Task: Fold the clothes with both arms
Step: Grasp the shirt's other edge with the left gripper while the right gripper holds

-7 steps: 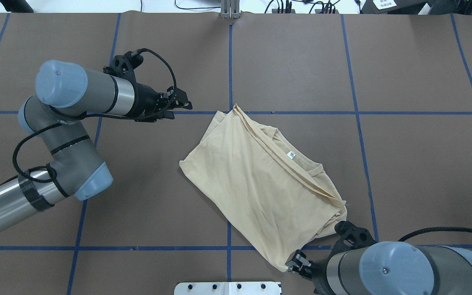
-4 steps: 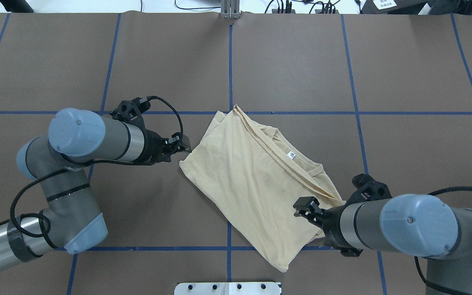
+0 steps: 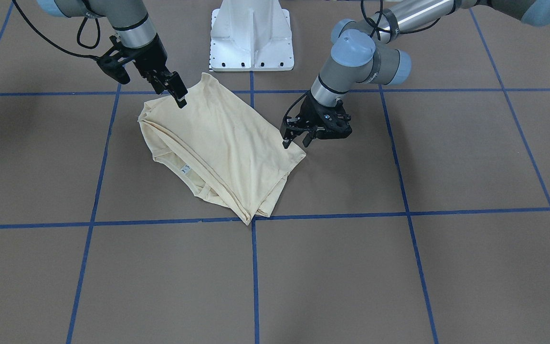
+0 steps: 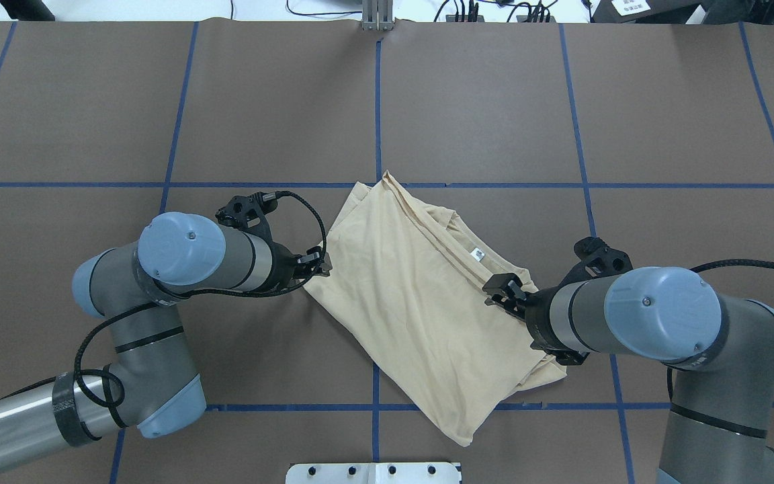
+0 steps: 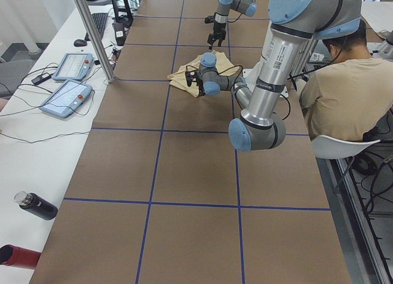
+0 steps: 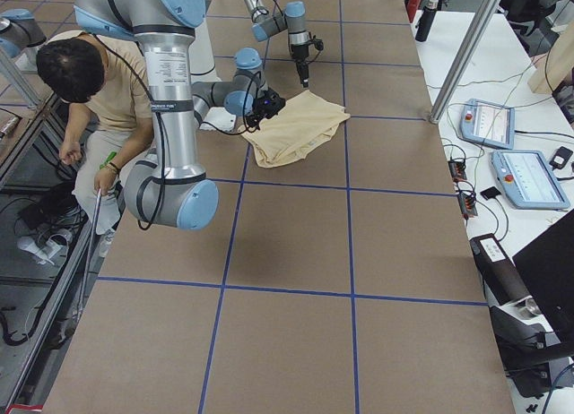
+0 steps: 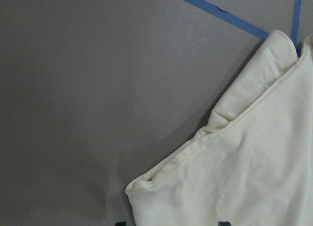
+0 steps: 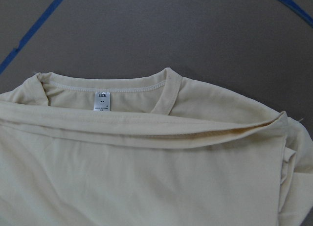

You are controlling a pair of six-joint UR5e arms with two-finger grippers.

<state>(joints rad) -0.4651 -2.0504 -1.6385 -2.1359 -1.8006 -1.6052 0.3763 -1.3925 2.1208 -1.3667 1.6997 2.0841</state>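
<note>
The clothes are one cream long-sleeved shirt [image 4: 414, 309], folded into a slanted rectangle on the brown table, its white neck label [image 4: 476, 253] showing at the collar. My left gripper [image 4: 320, 263] is open, low at the shirt's left corner; in the left wrist view that corner [image 7: 146, 184] lies just ahead of the two spread fingertips. My right gripper [image 4: 504, 292] looks open and hovers over the collar edge; the right wrist view shows the collar and label [image 8: 102, 101] but no fingers. From the front, the left gripper [image 3: 296, 137] and right gripper [image 3: 178, 93] flank the shirt [image 3: 222, 148].
The white pedestal base [image 3: 251, 38] stands behind the shirt. Blue tape lines grid the table. A person [image 5: 341, 99] sits beside the robot. Two control tablets [image 5: 67, 81] and a metal pole [image 5: 92, 32] stand along the far table edge.
The left gripper has swung down and toward the shirt's left corner. The right gripper has moved from the shirt's near corner up over the collar edge. The shirt has not moved.
</note>
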